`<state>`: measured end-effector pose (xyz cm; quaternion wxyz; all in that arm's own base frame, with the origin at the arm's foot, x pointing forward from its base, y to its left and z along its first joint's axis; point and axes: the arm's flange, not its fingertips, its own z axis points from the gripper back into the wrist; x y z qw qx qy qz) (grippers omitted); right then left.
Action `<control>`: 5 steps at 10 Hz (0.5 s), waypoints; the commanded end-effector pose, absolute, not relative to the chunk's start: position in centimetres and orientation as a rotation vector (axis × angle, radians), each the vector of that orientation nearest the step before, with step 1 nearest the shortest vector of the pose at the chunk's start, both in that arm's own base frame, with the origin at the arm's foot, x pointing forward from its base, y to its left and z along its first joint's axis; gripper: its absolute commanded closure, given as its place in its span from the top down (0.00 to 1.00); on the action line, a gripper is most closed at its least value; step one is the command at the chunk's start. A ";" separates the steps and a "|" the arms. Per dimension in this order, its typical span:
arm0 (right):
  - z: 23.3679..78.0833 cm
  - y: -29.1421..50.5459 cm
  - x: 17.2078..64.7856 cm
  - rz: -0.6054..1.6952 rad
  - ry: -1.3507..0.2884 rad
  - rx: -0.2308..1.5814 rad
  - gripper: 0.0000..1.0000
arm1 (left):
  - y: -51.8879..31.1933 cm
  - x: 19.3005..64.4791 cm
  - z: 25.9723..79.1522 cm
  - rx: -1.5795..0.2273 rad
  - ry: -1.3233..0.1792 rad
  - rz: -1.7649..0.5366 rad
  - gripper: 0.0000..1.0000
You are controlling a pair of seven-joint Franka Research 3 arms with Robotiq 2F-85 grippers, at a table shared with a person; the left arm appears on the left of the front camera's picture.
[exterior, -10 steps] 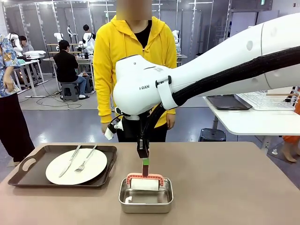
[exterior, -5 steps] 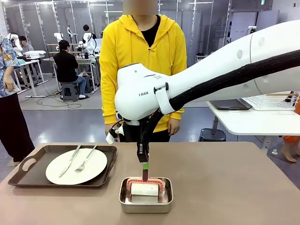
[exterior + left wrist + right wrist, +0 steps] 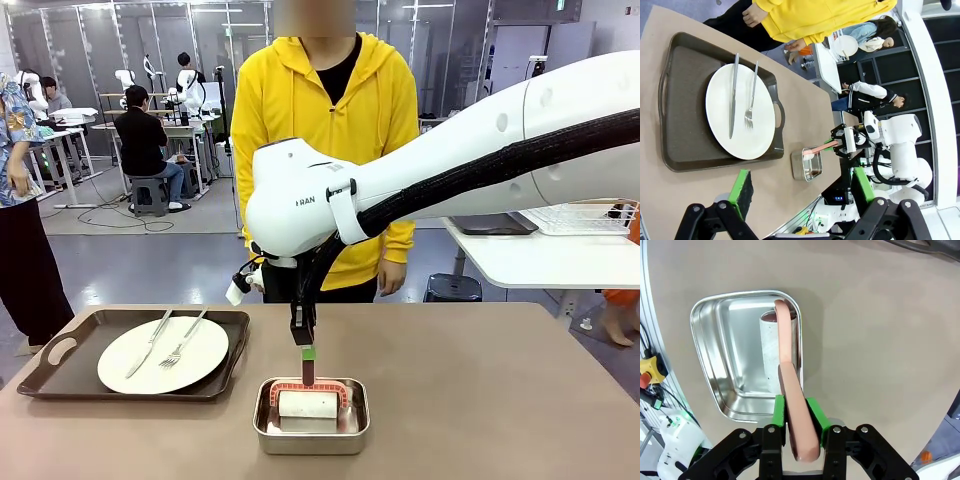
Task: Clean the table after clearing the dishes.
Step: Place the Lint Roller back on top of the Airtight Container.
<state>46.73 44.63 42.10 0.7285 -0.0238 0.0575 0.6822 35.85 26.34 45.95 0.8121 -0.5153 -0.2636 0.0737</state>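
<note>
- One wide stretch of bare top runs on the table from its middle to the right edge, far edge to near edge.
- At the left end, just inside the far edge, a dark brown tray takes up most of that corner's room.
- On the tray lies a white plate, carrying a knife and a fork side by side, apart from each other.
- Close to the near edge, about midway along it, stands a small steel pan, well clear of the tray.
- Inside the pan sits the white roll of a lint roller; its pink handle rises over the pan's rim.
- The right gripper is clamped on that handle, green pads on both its sides, directly above the pan.
- The left gripper hangs above the table with its fingers spread wide and nothing between them.
- A person in a yellow hoodie stands at the far edge, behind the right arm.
</note>
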 end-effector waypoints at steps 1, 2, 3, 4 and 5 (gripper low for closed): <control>40.4 44.5 47.4 1.516 0.080 -0.028 0.23 | 26.6 35.7 46.2 -1.112 -0.574 0.141 1.00; 40.1 44.7 47.4 1.528 0.084 -0.009 0.23 | 26.6 35.7 46.2 -1.112 -0.574 0.141 1.00; 39.8 44.8 47.5 1.521 0.090 -0.014 0.23 | 26.6 35.7 46.2 -1.112 -0.574 0.141 1.00; 39.8 45.0 47.7 1.519 0.085 -0.013 0.23 | 26.6 35.7 46.2 -1.112 -0.574 0.141 1.00; 39.9 45.1 47.9 1.512 0.085 -0.022 0.23 | 26.6 35.7 46.2 -1.112 -0.574 0.141 1.00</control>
